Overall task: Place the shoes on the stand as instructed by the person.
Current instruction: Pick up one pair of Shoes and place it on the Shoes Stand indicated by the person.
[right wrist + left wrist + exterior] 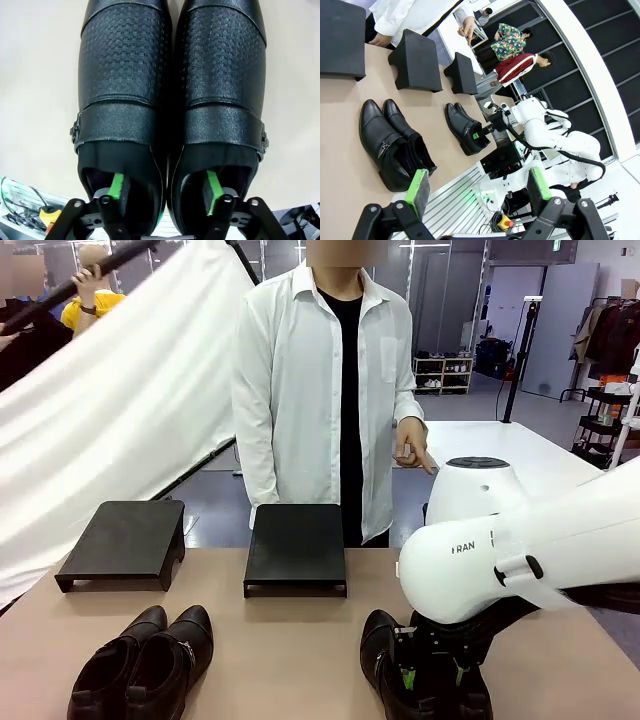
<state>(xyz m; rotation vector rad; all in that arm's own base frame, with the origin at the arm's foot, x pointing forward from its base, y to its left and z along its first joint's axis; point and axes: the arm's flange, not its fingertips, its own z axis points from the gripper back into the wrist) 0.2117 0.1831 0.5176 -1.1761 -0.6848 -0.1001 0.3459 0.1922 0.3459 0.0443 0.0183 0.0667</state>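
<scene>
Black grain-embossed leather shoes (125,75) sit paired, buckles (75,132) outward.

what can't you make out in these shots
Front view: the right arm covers the right pair of shoes in part; the bottom edge cuts their heels.
Front view: the bottom edge cuts the left pair of shoes.
Front view: the person's hand points down, but the arm hides what it points at.
Right wrist view: the right gripper has one finger inside each shoe; whether the pads press the leather is lost in shadow.

Front wide; right wrist seemingly over shoes (125,75)
</scene>
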